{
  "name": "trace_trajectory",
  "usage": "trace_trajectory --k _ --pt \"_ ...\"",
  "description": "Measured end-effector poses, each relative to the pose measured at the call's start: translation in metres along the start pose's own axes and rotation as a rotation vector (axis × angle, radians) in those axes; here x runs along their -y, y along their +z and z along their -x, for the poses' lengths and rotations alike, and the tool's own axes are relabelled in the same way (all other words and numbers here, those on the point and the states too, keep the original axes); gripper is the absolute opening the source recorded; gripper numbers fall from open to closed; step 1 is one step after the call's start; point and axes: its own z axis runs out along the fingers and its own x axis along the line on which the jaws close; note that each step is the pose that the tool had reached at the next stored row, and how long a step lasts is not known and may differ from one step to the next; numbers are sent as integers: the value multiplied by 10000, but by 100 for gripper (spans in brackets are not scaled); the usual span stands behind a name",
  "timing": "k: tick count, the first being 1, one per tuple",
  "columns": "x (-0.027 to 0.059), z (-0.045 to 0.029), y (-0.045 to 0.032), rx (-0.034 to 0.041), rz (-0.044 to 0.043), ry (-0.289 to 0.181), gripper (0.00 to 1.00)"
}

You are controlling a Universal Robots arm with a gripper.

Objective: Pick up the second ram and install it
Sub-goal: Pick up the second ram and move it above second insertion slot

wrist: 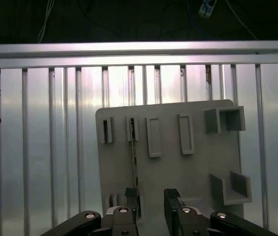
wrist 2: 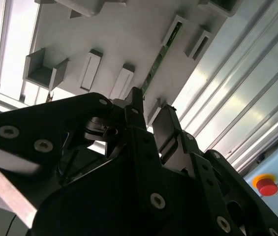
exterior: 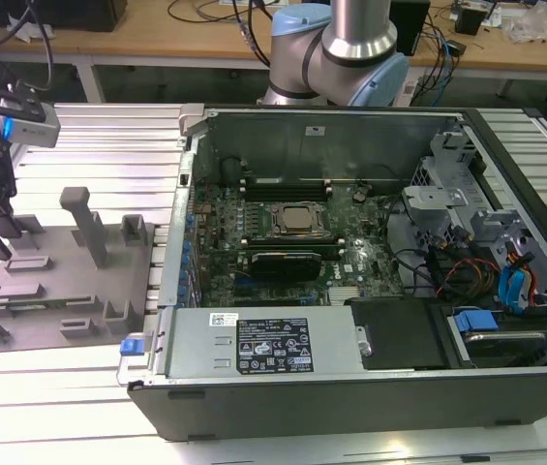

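Where your end effector (wrist: 151,209) hangs: over the near rim of the flat grey plastic fixture plate (wrist: 188,182), with its two black fingers (wrist: 172,199) parted and nothing between them.
Task's thing: the thin dark green memory stick (wrist: 134,162) stands on edge in the plate's slot blocks, just past your fingertips and below them.
Long axis: it runs straight away from the end effector, so in the first wrist view you meet only its narrow top edge.
Offset: the stick lines up with one finger, not with the gap. I judge the gap sits to one side of the board. Whether that finger touches the near end you cannot tell.
Closing line: your fingers close across the board's flat faces, not along its length.
Arm: you have a single arm, and it is already near.
Surface: the plate lies flat on the ribbed aluminium desk (wrist: 40,147), whose ribs run parallel to the stick.
Room: a vacant grey slot block (wrist: 153,137) stands just beside the stick on the gap's side. The tall grey post (exterior: 89,228) is farther off. The open grey computer case (exterior: 350,402) lies well apart, beyond the plate.
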Motion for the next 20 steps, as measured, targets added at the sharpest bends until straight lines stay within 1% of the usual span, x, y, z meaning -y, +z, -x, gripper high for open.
trace_trajectory --k 8,20 --pt "2 -1 48 0 1 0 34" --pt "4 -2 79 0 0 0 34"
